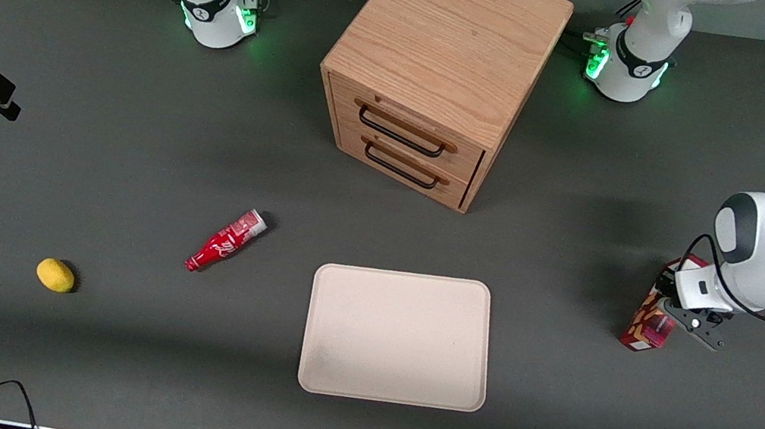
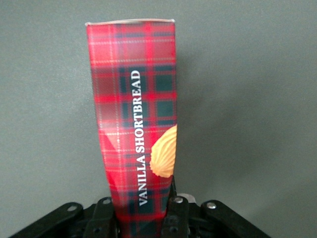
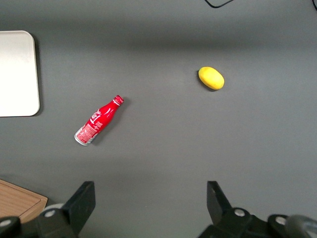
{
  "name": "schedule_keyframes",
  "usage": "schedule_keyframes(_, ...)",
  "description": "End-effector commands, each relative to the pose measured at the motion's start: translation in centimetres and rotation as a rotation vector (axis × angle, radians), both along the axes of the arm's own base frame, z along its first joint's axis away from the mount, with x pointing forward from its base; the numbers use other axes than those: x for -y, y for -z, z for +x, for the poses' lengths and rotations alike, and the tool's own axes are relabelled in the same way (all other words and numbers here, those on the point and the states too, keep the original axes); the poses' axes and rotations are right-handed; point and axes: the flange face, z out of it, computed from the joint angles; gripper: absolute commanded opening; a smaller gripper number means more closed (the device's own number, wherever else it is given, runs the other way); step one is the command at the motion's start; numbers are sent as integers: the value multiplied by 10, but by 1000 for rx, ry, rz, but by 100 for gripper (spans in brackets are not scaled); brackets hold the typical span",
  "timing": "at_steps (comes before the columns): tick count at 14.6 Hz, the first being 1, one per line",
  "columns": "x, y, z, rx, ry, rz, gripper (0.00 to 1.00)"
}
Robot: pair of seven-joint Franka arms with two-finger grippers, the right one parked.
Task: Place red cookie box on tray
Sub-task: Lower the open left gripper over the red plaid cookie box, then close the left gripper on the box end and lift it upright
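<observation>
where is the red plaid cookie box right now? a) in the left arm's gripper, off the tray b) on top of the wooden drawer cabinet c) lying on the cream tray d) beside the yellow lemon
a: the gripper is shut on the red plaid cardboard cookie box, toward the working arm's end of the table, apart from the cream rectangular tray.

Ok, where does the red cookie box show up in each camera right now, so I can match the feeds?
Front view: the red cookie box stands at the working arm's end of the table, beside the tray, with the gripper on it.
Left wrist view: the red cookie box fills the middle, clamped in the gripper.
Right wrist view: not in it.
Shared landmark: the tray shows in the front and right wrist views.
</observation>
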Motion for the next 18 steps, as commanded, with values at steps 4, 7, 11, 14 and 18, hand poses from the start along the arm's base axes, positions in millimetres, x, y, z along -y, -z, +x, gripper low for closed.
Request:
schedule_keyframes(4, 0, -73, 25, -62, 15, -19, 0)
schedule_keyframes(7, 1, -136, 40, -99, 8, -25, 0)
schedule_keyframes(11, 3, -237, 43, -166, -86, -21, 0)
schedule_keyframes(14, 37, -305, 29, -196, -189, -9, 0)
schedule_keyframes(18, 156, -350, 9, -223, -385, 23, 0)
